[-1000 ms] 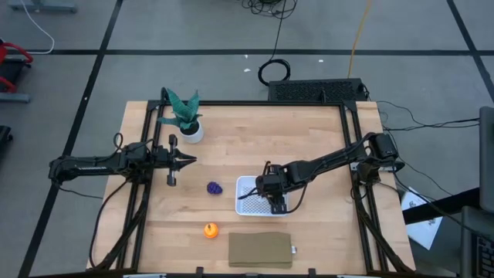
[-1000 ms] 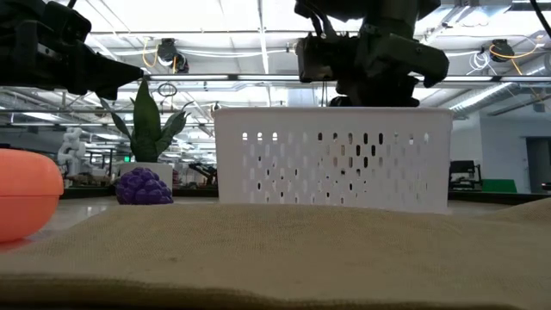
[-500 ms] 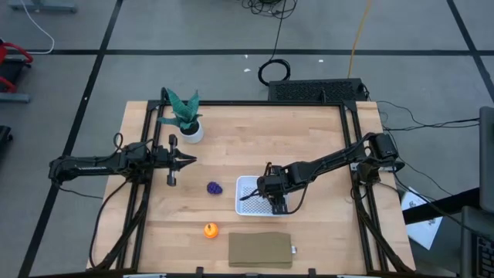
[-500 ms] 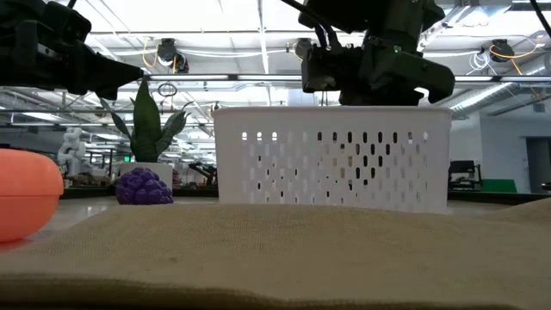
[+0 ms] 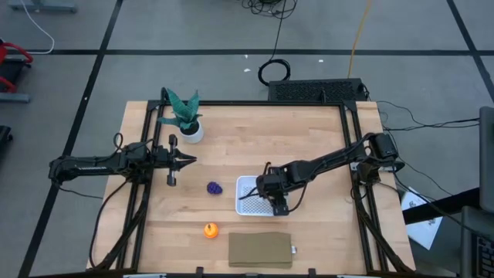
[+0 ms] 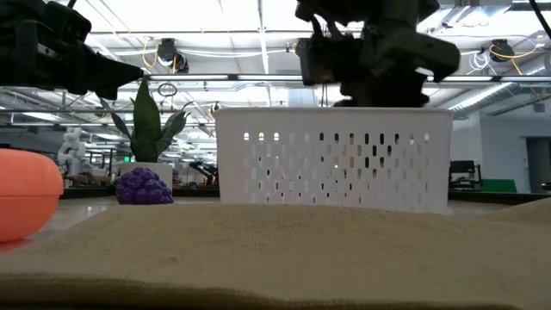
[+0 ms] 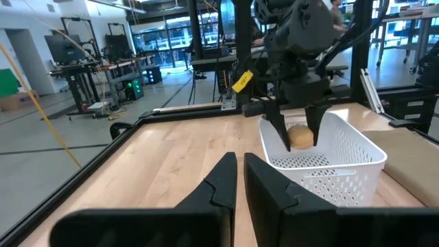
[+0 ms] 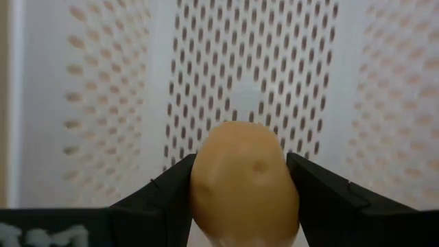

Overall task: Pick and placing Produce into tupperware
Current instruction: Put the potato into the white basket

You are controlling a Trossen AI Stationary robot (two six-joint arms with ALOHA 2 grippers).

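Observation:
The tan-yellow lump [image 8: 243, 180] sits between the fingers of my right gripper [image 5: 274, 201], which is shut on it over the white tupperware [image 5: 248, 196]. The left wrist view shows that gripper [image 7: 300, 140] pointing down into the tupperware [image 7: 343, 161]. The purple cluster [image 5: 214, 188] rests on the table left of the tupperware. The orange ball [image 5: 210, 229] lies nearer the near edge. My left gripper [image 5: 187, 160] hovers shut at the table's left side, touching nothing. My right gripper pinches the tan-yellow lump by its two opposite sides [image 8: 199, 185], one finger [image 8: 168, 195] on each side. The fingers come from above, pointing down. The lump hangs inside the tupperware's walls over the mesh bottom [image 8: 254, 62]; whether it touches the bottom I cannot tell.
A flat brown slab [image 5: 260, 249] lies by the near edge, just in front of the tupperware. A green plant in a white pot [image 5: 187, 122] stands at the far left. Bare wood [image 5: 255, 147] spreads across the table's middle and far side.
My right gripper has kept its hold on the lump and stayed over the tupperware. In the low view it has kept about the same height as a second ago.

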